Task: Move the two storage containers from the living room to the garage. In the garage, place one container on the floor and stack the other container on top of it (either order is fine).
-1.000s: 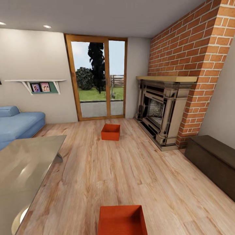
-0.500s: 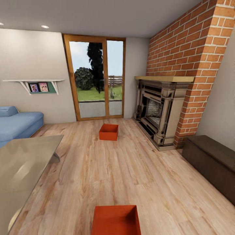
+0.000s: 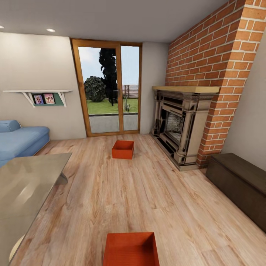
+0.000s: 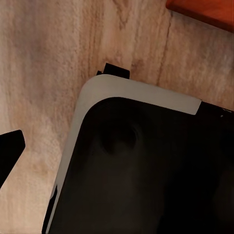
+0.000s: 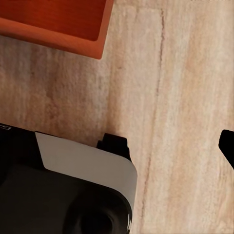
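Two orange-red storage containers rest on the light wood planks of the living room. The near container [image 3: 131, 249] lies right in front of me at the lower edge of the head view. The far container [image 3: 123, 149] stands before the glass door. A corner of a container [image 4: 204, 9] shows in the left wrist view, and one [image 5: 53, 19] in the right wrist view. My left gripper [image 4: 117, 156] hangs over my black base, one fingertip [image 4: 9, 155] at the frame's edge. My right gripper [image 5: 117, 139] likewise shows one fingertip [image 5: 227, 146] far out. Both hold nothing.
A low glass-topped table [image 3: 26, 192] stands at my left, with a blue sofa [image 3: 18, 140] behind it. The brick fireplace [image 3: 181, 129] and a dark brown chest [image 3: 240, 184] line the right wall. Bare planks run between the two containers. My base [image 4: 146, 170] sits under both wrists.
The whole head view has shifted a little, so the camera moved, mostly in the first half second. The containers have stayed in place on the planks.
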{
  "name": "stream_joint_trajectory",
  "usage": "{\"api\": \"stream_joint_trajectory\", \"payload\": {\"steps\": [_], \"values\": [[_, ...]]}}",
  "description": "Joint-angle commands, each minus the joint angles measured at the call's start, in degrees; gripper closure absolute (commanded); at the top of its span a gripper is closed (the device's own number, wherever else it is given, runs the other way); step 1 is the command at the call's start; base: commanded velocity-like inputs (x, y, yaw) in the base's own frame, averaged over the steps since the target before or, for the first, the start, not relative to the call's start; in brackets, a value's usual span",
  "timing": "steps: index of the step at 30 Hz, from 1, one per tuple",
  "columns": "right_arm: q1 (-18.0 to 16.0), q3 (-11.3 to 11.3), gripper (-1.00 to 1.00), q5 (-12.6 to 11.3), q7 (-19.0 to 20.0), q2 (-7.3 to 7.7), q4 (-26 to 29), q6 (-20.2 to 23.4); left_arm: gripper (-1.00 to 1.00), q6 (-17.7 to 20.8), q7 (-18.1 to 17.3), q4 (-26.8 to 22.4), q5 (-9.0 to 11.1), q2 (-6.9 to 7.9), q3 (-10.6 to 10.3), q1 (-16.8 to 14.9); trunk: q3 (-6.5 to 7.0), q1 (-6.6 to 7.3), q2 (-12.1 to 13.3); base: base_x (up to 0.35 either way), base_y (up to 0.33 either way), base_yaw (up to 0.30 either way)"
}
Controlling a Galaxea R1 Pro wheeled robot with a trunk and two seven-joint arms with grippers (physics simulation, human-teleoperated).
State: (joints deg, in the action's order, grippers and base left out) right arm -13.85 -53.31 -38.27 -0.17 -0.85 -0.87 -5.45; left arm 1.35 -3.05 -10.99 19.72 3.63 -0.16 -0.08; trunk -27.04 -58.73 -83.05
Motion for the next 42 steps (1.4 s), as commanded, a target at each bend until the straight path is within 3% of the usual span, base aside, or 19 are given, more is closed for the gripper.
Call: {"api": "stream_joint_trajectory", "payload": {"steps": [1,37,42], "values": [[-0.03,-0.48,-1.00,-0.51,-0.03,-0.03,-0.09,-0.23,-1.00,0.14,-0.20,-0.06,0.40,0.01,-0.02,-0.01,-0.06,0.00,-0.03,0.000,0.000,0.000],[-0.05,-0.27,-1.00,-0.89,-0.23,0.31,-0.09,-0.43,-1.00,-0.09,-0.29,-0.57,0.50,-0.43,0.05,-0.01,-0.06,0.00,-0.03,0.000,0.000,0.000],[-0.04,-0.49,-1.00,-0.77,-0.67,0.40,0.05,-0.06,-1.00,0.35,-0.35,-4.39,0.38,-0.46,-0.21,-0.01,-0.06,0.00,-0.03,0.000,0.000,0.000]]}}
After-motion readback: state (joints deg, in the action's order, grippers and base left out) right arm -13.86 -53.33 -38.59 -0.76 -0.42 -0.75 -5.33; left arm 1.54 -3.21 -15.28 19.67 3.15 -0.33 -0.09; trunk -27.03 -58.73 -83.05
